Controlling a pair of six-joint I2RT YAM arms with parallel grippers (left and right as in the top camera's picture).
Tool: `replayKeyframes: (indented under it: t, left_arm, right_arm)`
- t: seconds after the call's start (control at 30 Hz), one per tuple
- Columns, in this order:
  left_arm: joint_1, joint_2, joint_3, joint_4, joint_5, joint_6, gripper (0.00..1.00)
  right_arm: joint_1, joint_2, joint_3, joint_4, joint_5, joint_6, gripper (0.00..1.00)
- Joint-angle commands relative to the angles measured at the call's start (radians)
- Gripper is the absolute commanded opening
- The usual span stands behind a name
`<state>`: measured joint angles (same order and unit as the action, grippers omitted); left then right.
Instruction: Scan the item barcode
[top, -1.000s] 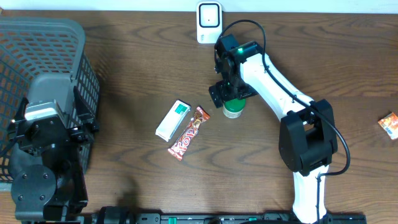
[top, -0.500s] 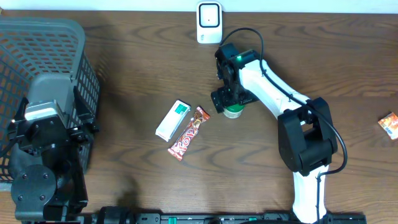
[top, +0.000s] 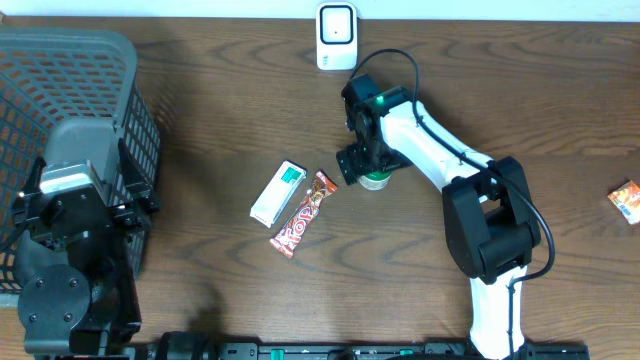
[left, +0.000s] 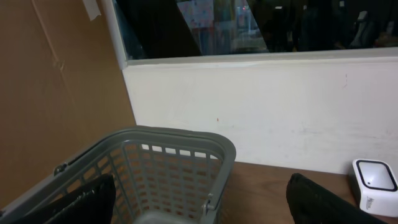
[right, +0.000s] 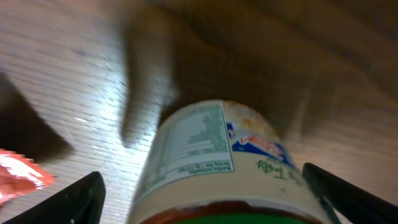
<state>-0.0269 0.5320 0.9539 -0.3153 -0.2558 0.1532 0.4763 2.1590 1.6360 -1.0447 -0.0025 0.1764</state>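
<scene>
Wooden table (top: 220, 110): right jaws wide, straddling jar (right: 211, 155); left jaws wide, empty

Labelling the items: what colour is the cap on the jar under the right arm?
The jar cap is green; the overhead view shows it best.

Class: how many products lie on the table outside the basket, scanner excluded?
4: a white box and red candy bar at centre, a green-lidded jar beneath the right hand, an orange packet far right. The basket may hide more.
</scene>
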Motion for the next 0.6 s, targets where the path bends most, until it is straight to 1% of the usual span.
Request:
replayKeyframes:
  t: [0.0, 0.07, 0.17, 0.3, 0.37, 0.47, 0.57]
  left_arm:
    - [0.005, -0.003, -0.003, 0.002, 0.010, -0.010, 0.87]
    - [0.005, -0.003, -0.003, 0.002, 0.010, -0.010, 0.87]
    - [0.005, -0.003, -0.003, 0.001, 0.010, -0.010, 0.87]
    - [0.005, -0.003, -0.003, 0.002, 0.010, -0.010, 0.87]
    - [0.005, -0.003, -0.003, 0.002, 0.010, -0.010, 0.87]
    - [0.005, -0.003, -0.003, 0.001, 0.010, -0.010, 0.87]
    - [0.005, -0.003, -0.003, 0.002, 0.009, -0.010, 0.87]
  right_arm:
    - [0.008, 0.009, -0.017, 0.005, 0.014, 0.018, 0.92]
    - [0.005, 0.009, -0.017, 0.006, 0.029, 0.029, 0.89]
    - [0.005, 0.009, -0.017, 0.006, 0.036, 0.037, 0.80]
    - [0.006, 0.008, -0.014, 0.005, 0.036, 0.037, 0.74]
    - [0.006, 0.008, -0.013, 0.005, 0.036, 0.036, 0.72]
    - [0.006, 0.008, -0.009, -0.002, 0.036, 0.036, 0.62]
    - [0.006, 0.008, -0.006, -0.007, 0.036, 0.036, 0.58]
